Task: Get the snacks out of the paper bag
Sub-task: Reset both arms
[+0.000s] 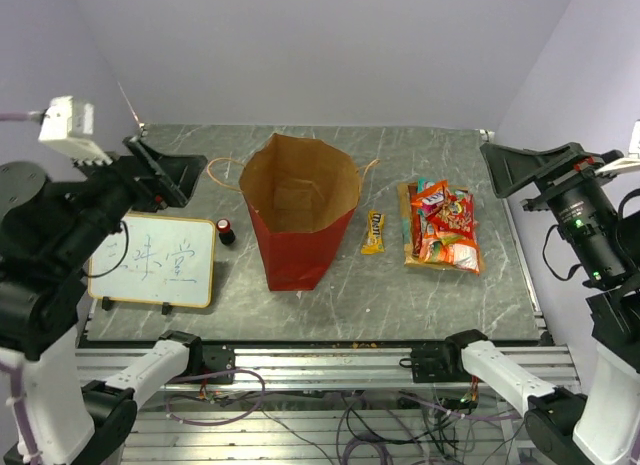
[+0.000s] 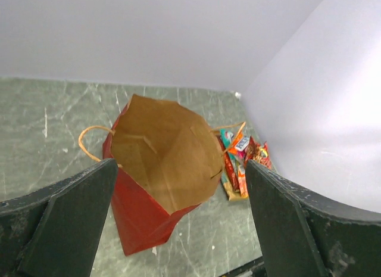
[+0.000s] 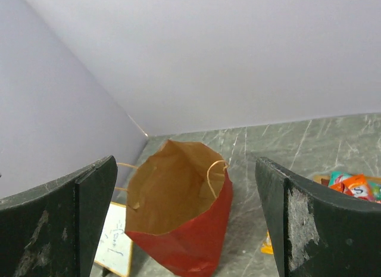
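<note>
From the top view, the paper bag (image 1: pixel 300 210) stands upright in the middle of the grey marbled surface (image 1: pixel 400 295), mouth open, showing its brown lining, with cord handles at 9 and 3 o'clock of the rim. The snacks (image 1: pixel 445 230) lie in an overlapping heap at 3 o'clock from the bag, well apart from it. A yellow candy packet (image 1: pixel 373 232) lies flat between bag and heap, touching neither. A small red-and-black cylinder (image 1: pixel 226 231) stands at 9 o'clock, just beside the bag, and a yellow-framed whiteboard (image 1: pixel 155 260) is propped at 8 o'clock. The left tool (image 1: pixel 170 175) hangs at 10 o'clock and the right tool (image 1: pixel 510 170) at 2 o'clock, both clear of everything.

In the left wrist view, the left tool (image 2: pixel 180 167) stands wide with nothing between its fingers. The paper bag (image 2: pixel 166 152) sits below, its mouth facing the camera, and the snacks (image 2: pixel 241 155) show at 3 o'clock behind its rim.

In the right wrist view, the right tool (image 3: pixel 184 164) is likewise spread wide and holds nothing. The paper bag (image 3: pixel 169 187) stands between the fingers' lines of sight, the whiteboard (image 3: pixel 116 244) at 8 o'clock of it, and the snacks (image 3: pixel 351 184) show at the 3 o'clock edge.
</note>
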{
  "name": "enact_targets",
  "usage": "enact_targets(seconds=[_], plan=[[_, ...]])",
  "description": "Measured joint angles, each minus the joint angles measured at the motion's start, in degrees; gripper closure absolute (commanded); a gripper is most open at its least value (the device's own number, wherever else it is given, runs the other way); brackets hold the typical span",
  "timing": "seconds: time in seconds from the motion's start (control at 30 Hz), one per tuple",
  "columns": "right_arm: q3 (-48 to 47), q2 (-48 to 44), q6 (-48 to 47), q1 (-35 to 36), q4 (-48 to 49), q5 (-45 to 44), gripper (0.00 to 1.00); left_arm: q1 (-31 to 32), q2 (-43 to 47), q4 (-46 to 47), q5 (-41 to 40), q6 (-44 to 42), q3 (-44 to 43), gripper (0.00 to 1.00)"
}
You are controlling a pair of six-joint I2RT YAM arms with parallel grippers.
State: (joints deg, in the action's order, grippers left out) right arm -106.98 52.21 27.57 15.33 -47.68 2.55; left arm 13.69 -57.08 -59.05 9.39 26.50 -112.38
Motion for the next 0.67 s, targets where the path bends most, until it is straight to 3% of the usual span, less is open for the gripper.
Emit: enact_targets(seconds=[0.27, 0.67], plan=[[4.8, -2.1, 6.1, 0.0, -1.4, -4.6, 0.0, 0.0, 6.3, 2.2, -3.8, 0.2, 0.2, 0.01], [3.2, 1.7, 9.0, 0.0, -5.9, -7.5, 0.0, 0.0, 7.0, 1.9, -6.6, 0.6, 1.9, 0.01]])
